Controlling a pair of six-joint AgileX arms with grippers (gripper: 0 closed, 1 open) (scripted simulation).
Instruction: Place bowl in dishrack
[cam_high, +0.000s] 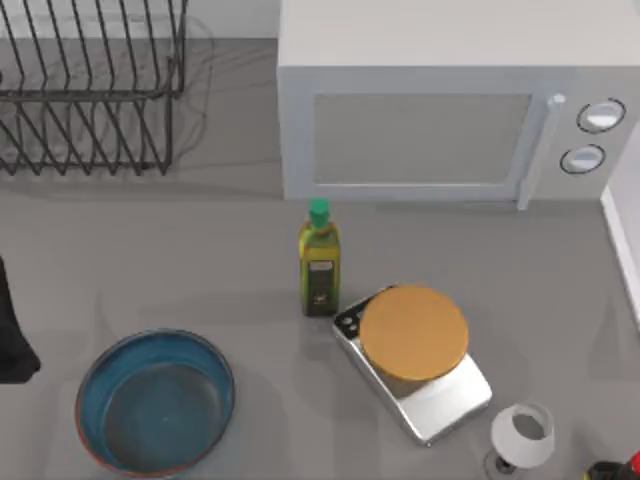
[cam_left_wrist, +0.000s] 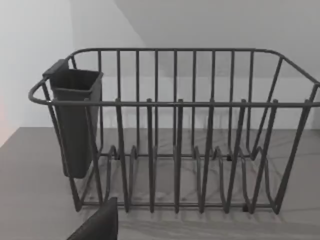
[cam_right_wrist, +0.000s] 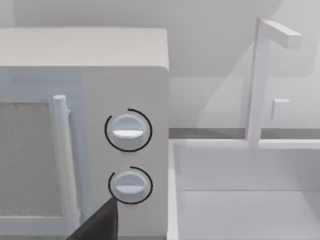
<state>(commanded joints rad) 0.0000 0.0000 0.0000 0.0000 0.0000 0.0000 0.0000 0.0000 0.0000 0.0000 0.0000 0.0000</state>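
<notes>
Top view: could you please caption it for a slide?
Blue bowl sits on the table's near left, the empty dishrack behind it.

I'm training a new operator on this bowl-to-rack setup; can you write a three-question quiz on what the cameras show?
1. True or false: the bowl already sits inside the dishrack.
2. Which item stands between the microwave and the kitchen scale in the top view?
A. the oil bottle
B. the wine glass
C. a mug
3. Fill in: the dark cup hanging on the dishrack's end is seen in the ____ wrist view.

Key
1. False; it rests on the table, near the top view's lower left.
2. A
3. left
</notes>
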